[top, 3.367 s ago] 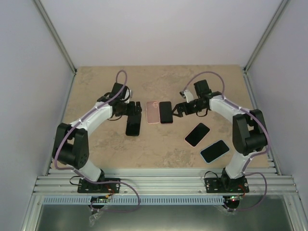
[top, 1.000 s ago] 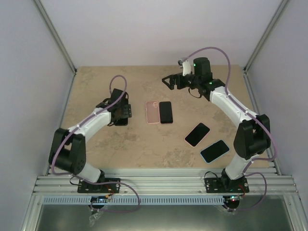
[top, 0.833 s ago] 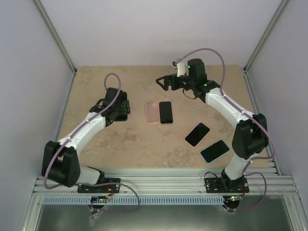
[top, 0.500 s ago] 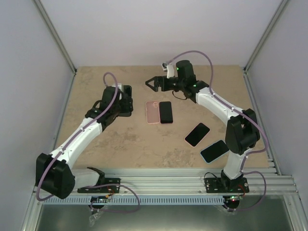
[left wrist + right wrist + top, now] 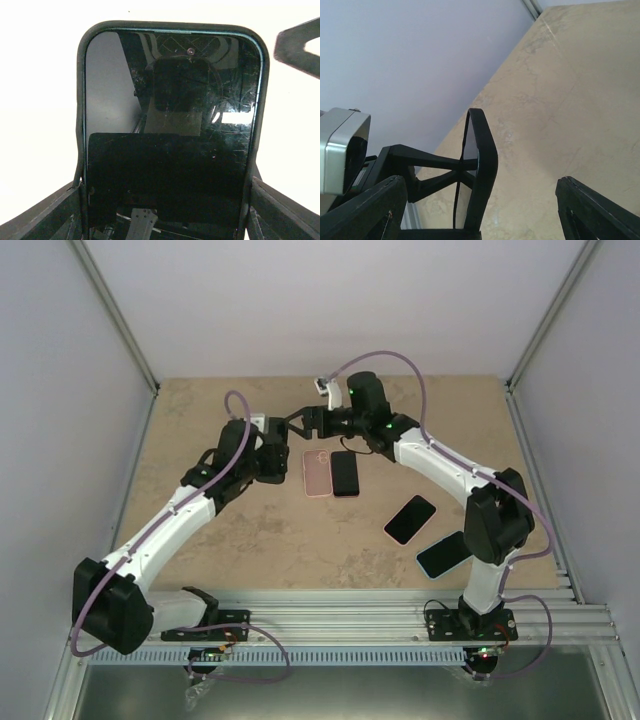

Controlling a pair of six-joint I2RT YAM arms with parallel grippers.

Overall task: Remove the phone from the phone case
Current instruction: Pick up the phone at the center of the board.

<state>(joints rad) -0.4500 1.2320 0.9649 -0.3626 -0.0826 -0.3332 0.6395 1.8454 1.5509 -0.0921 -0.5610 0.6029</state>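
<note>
My left gripper (image 5: 272,454) is shut on a phone in a black phone case (image 5: 284,443) and holds it off the table, left of centre. In the left wrist view the phone's dark screen (image 5: 170,100) fills the frame inside the case rim (image 5: 80,100), with my left gripper (image 5: 165,194) clamping its long edges. My right gripper (image 5: 298,421) is open beside the phone's far end. In the right wrist view the case (image 5: 482,165) stands edge-on between the jaws of my right gripper (image 5: 480,186), and the right-hand finger (image 5: 600,210) is well clear of it.
On the tan table lie an empty pink case (image 5: 317,473), a bare black phone (image 5: 345,473) next to it, another black phone (image 5: 410,519) and a blue-edged phone (image 5: 446,553) further right. Pale walls enclose the table on three sides.
The left arm has lifted the cased phone. The right gripper has travelled left to meet it, and its jaws have narrowed a little.
</note>
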